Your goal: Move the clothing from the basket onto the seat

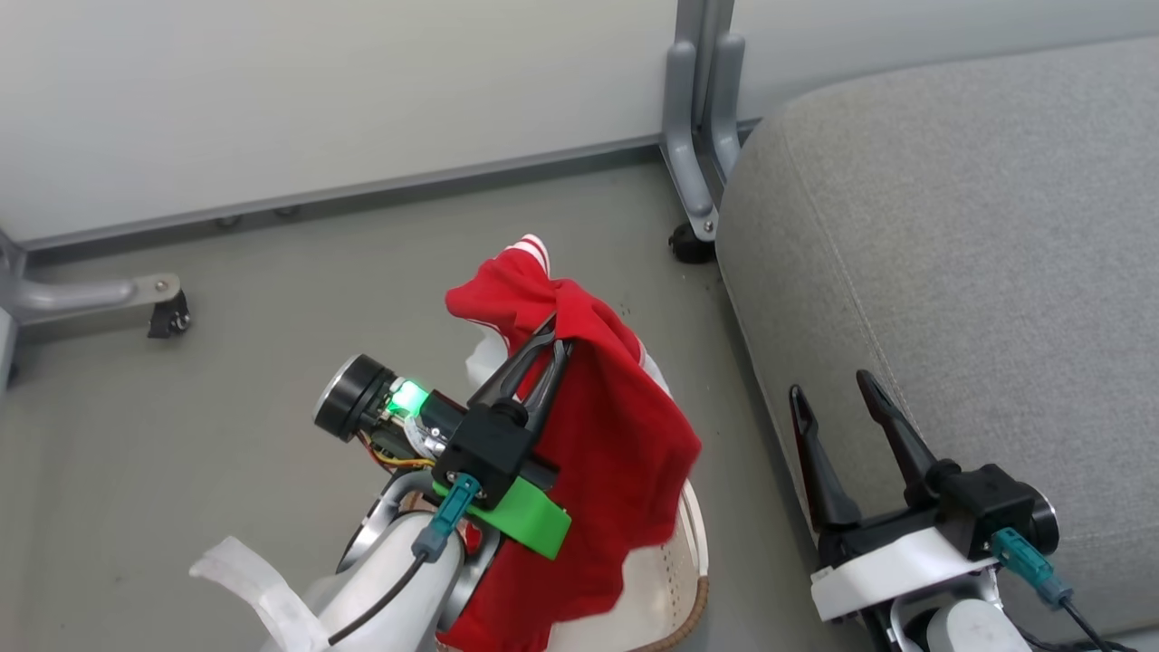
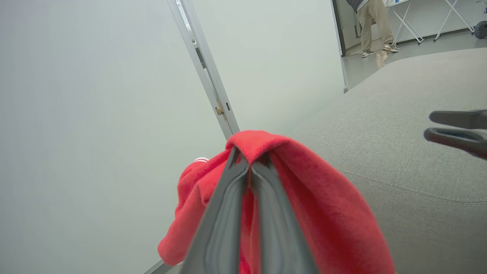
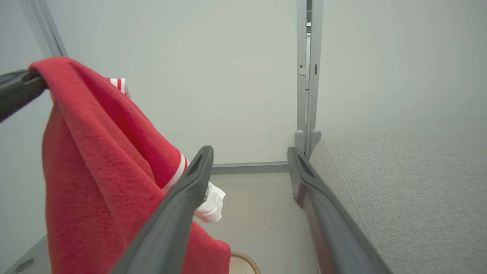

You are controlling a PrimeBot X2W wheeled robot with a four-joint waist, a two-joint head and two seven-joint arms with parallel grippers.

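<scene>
Head view: pinches soft bright-red fabric clothing with white stripes in the left gripper, fingers together, cloth hanging over the oval cream-white perforated plastic basket; holds the right gripper spread apart, empty, at the edge of the large grey woven-fabric seat.
Left wrist view: pinch on a red fold, seat just beside.
Right wrist view: fingers wide apart, clothing at left.

Fuzzy red cloth clothing, coarse grey woven seat, perforated plastic basket
</scene>
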